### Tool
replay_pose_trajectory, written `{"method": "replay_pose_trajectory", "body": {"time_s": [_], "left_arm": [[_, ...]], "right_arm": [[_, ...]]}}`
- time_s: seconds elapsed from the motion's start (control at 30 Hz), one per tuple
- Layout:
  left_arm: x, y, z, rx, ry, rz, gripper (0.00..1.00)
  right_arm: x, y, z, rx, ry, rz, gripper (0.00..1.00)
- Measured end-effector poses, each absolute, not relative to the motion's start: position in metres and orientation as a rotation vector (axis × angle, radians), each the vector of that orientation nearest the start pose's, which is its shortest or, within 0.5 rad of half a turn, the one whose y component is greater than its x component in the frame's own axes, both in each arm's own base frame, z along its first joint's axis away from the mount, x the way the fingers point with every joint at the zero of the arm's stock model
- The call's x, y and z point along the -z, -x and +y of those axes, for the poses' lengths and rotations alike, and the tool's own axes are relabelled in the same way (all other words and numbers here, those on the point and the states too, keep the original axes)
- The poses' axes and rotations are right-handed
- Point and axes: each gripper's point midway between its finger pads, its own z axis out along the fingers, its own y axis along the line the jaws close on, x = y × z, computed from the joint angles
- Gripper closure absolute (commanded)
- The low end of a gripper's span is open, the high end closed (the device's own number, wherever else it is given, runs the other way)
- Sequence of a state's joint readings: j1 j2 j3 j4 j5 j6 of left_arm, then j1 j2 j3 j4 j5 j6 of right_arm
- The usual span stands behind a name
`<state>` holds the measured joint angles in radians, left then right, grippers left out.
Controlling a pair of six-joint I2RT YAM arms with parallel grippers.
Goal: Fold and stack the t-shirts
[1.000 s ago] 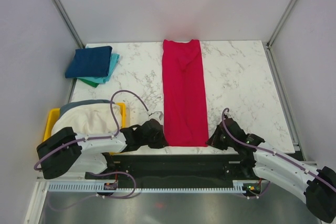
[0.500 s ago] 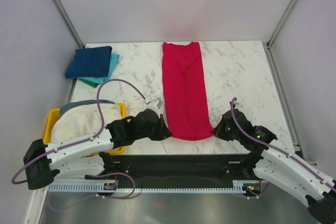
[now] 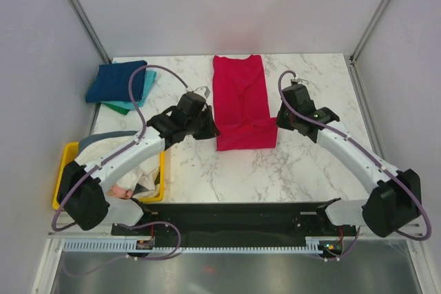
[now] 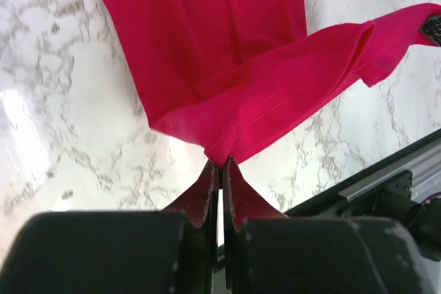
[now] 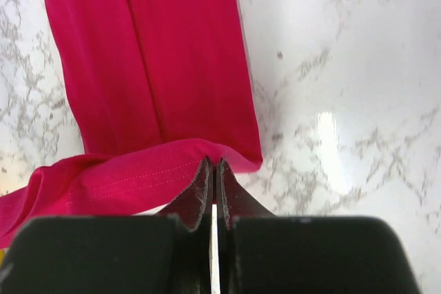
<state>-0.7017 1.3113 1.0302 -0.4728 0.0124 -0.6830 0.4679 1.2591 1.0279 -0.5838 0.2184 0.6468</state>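
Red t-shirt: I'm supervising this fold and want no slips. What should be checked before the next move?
1. Left gripper shut on red t-shirt hem corner: ok.
2. Right gripper shut on the other hem corner: ok.
3. Hem untwisted between them: ok.
4. Collar end flat on table: ok.
5. Hem reaches collar: not ok, only mid-shirt.
6. Folded stack apart from shirt: ok.

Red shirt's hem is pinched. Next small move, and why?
Probably carry the hem forward to the collar and lay it flat: the left tool and right tool are shut on its corners, and the fold reaches only halfway up the red shirt.
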Motion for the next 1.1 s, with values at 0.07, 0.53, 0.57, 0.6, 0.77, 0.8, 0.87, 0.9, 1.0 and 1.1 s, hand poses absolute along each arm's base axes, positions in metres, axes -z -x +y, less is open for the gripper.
{"method": "replay_pose_trajectory", "body": {"time_s": [0.07,0.53,0.57,0.6,0.77,0.8,0.87,0.9,1.0,1.1], "left_arm": [[-0.168,-0.279,-0.259,0.676,-0.042,2.431,0.98],[-0.131,-0.381,-0.253,0.602,-0.058,2.518,0.98],[-0.127,-0.386,-0.251,0.603,-0.055,2.528,0.98],[-0.123,-0.390,-0.250,0.602,-0.052,2.536,0.98],[-0.107,-0.406,-0.246,0.596,-0.039,2.574,0.98],[-0.105,-0.410,-0.245,0.595,-0.038,2.577,0.97],[-0.101,-0.419,-0.246,0.594,-0.038,2.583,0.90],[-0.099,-0.425,-0.247,0.594,-0.040,2.585,0.83],[-0.089,-0.444,-0.246,0.602,-0.037,2.605,0.57],[-0.085,-0.481,-0.242,0.626,-0.002,2.612,0.46]], "right_arm": [[-0.162,-0.330,0.140,-0.257,-0.300,2.357,1.00],[-0.139,-0.424,0.149,-0.257,-0.224,2.399,1.00],[-0.136,-0.429,0.150,-0.258,-0.223,2.401,1.00],[-0.133,-0.433,0.151,-0.262,-0.220,2.406,1.00],[-0.114,-0.448,0.152,-0.282,-0.229,2.437,1.00],[-0.109,-0.451,0.151,-0.283,-0.233,2.447,1.00],[-0.099,-0.459,0.150,-0.286,-0.244,2.462,1.00],[-0.096,-0.463,0.150,-0.286,-0.248,2.467,1.00],[-0.085,-0.484,0.150,-0.300,-0.273,2.476,0.55],[-0.084,-0.517,0.149,-0.316,-0.292,2.469,0.21]]}}
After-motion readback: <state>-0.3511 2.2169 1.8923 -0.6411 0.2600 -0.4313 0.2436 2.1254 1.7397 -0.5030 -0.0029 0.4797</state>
